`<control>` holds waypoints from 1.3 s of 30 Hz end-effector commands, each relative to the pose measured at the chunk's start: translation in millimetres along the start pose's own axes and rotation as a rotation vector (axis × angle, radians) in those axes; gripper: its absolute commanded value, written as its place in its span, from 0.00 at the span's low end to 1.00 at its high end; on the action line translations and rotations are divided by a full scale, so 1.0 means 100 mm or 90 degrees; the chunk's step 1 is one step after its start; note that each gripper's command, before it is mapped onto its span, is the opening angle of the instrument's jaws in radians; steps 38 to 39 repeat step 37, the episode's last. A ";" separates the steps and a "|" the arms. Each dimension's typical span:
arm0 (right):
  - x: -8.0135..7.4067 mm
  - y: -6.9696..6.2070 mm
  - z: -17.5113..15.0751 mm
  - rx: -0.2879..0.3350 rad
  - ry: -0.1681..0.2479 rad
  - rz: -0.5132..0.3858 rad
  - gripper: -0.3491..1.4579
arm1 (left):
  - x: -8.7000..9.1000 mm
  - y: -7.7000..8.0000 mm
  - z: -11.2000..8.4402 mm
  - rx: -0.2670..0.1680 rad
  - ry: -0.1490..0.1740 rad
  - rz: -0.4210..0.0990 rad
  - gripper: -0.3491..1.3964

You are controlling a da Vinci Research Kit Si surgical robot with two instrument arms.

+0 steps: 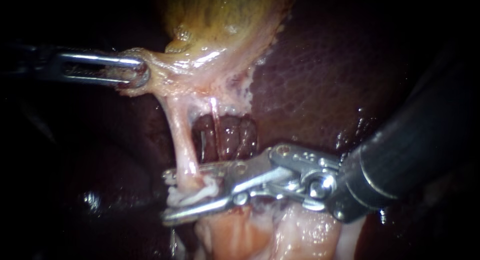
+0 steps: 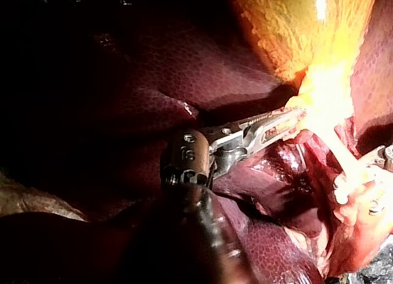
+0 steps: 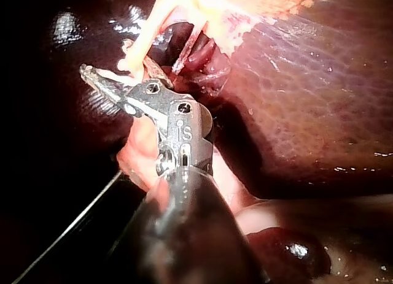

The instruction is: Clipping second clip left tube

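The left tube (image 1: 180, 140), pale pink, runs down from the gallbladder's neck. My right instrument (image 1: 186, 192) comes in from the right; its jaws are open and straddle the tube's lower end, where a white clip-like band (image 1: 197, 193) lies. In the right wrist view the right instrument (image 3: 107, 81) has its tip at the tube (image 3: 144, 38). My left instrument (image 1: 137, 72) has its jaws shut on the neck of the yellow gallbladder (image 1: 220, 15) and holds it stretched to the left. The left wrist view shows the left instrument (image 2: 285, 119) gripping that bright tissue.
A thinner right tube (image 1: 215, 125) runs beside the left one, over a dark red window between them. Dark liver (image 1: 320, 80) lies to the right and behind. Pale pink fatty tissue (image 1: 260, 235) bulges under the right instrument's jaws.
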 end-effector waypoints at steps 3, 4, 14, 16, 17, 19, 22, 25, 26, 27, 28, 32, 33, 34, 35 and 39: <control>-0.001 0.001 -0.002 -0.001 -0.001 0.001 0.40 | 0.000 0.000 0.000 0.000 0.000 0.000 0.00; -0.001 0.002 -0.002 -0.001 -0.001 0.001 0.38 | 0.000 0.000 0.000 0.000 0.000 0.000 0.00; -0.002 0.004 -0.004 0.001 -0.002 0.001 0.15 | 0.000 0.000 0.000 0.000 0.000 0.000 0.00; -0.002 0.005 -0.004 0.002 -0.002 0.000 0.12 | 0.000 0.000 0.000 0.000 0.000 0.000 0.00; -0.002 0.005 -0.004 0.002 -0.002 0.000 0.10 | 0.000 0.000 0.000 0.000 0.000 0.000 0.00; -0.002 0.005 -0.005 0.003 -0.002 0.000 0.07 | 0.000 0.000 0.000 0.000 0.000 0.000 0.00; -0.002 0.006 -0.005 0.003 -0.002 0.004 0.01 | 0.000 0.000 0.000 0.000 0.000 0.000 0.00; -0.002 0.006 -0.007 0.004 -0.001 0.004 0.00 | 0.001 0.000 0.000 0.000 0.000 0.000 0.00; -0.001 0.006 -0.008 0.005 -0.001 0.004 0.00 | 0.001 0.000 0.000 0.000 0.000 0.000 0.00; 0.000 0.006 -0.010 0.005 0.000 0.009 0.00 | 0.001 0.000 0.000 0.000 0.000 0.000 0.00; 0.001 0.007 -0.011 0.005 -0.002 0.009 0.00 | 0.001 0.000 0.000 0.000 0.000 0.000 0.00; 0.003 0.008 -0.014 0.009 -0.005 0.010 0.00 | 0.001 -0.001 0.001 0.000 0.000 0.000 0.00; 0.003 0.009 -0.014 0.009 -0.005 0.010 0.00 | 0.001 -0.001 0.001 0.000 0.000 0.000 0.00; 0.002 0.009 -0.014 0.010 -0.006 0.009 0.00 | 0.001 -0.001 0.001 0.000 0.000 0.000 0.00; 0.002 0.010 -0.014 0.011 -0.006 0.009 0.00 | 0.001 -0.001 0.001 0.000 0.000 0.000 0.00; 0.002 0.010 -0.014 0.011 -0.006 0.009 0.00 | 0.001 -0.001 0.001 0.000 0.000 0.000 0.00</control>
